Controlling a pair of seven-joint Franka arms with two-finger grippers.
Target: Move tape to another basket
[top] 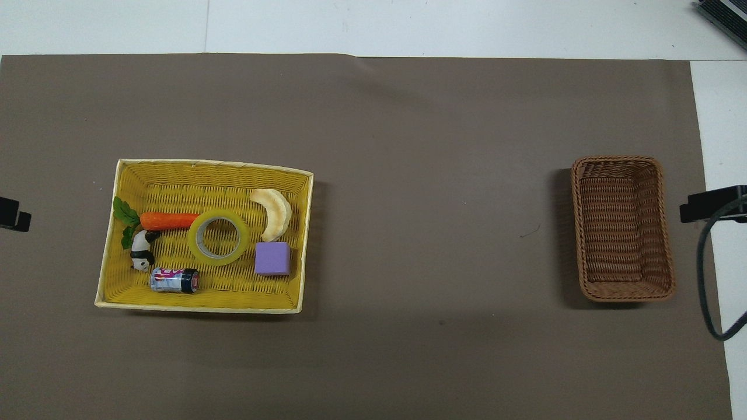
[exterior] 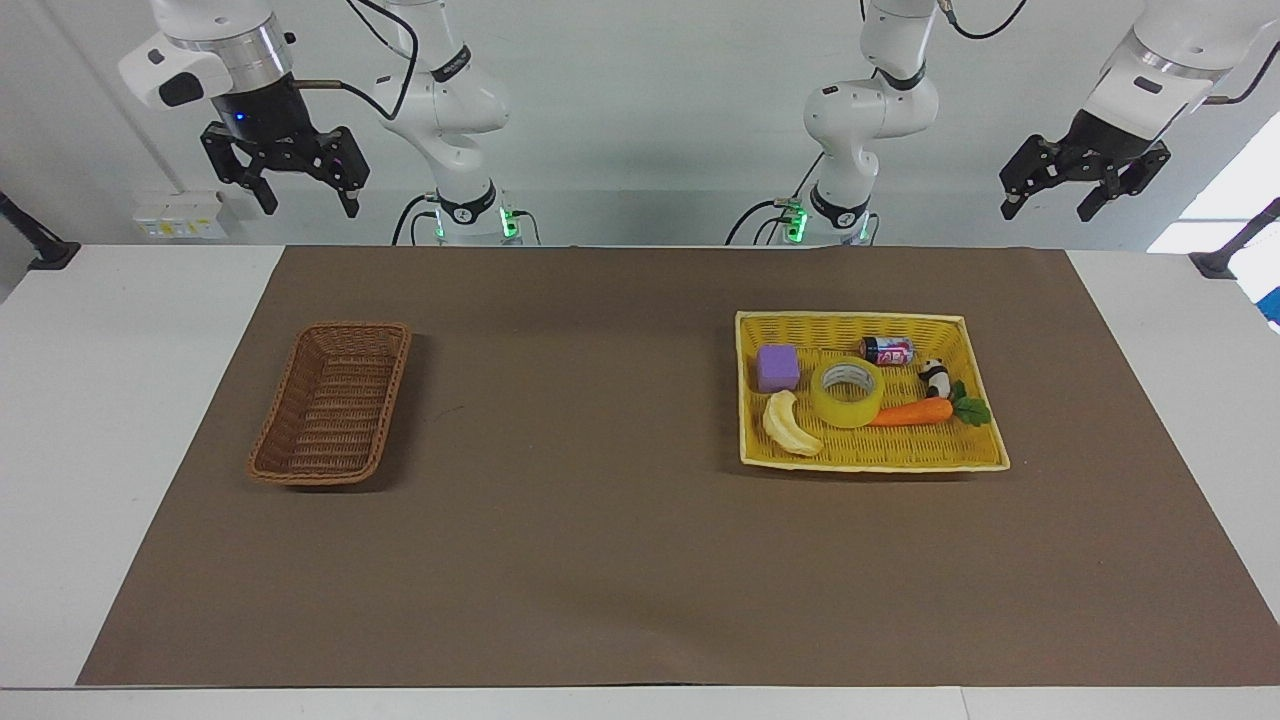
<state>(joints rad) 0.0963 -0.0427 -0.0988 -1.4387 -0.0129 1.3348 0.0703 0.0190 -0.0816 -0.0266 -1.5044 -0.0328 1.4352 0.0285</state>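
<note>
The tape [exterior: 847, 392] is lying flat in the yellow tray [exterior: 870, 459], squeezed between a carrot [exterior: 912, 412], a banana [exterior: 790, 424] and a purple block [exterior: 777, 368]. The brown basket [exterior: 331, 402] sits well apart, toward the right arm's end of the worktop. The left pincer [exterior: 1052, 204] and the right pincer [exterior: 308, 204] both hang up high, jaws spread, holding nothing.

Pale grey-white wall [exterior: 650, 110] along the top of the frame, with a white socket block [exterior: 180, 215] low at its upper left. White counter [exterior: 120, 400] below it, mostly covered by a brown mat [exterior: 600, 560] stretching nearly edge to edge. Bright daylight at the upper right edge, and black clamp brackets [exterior: 40, 250] at both upper corners of the counter.
</note>
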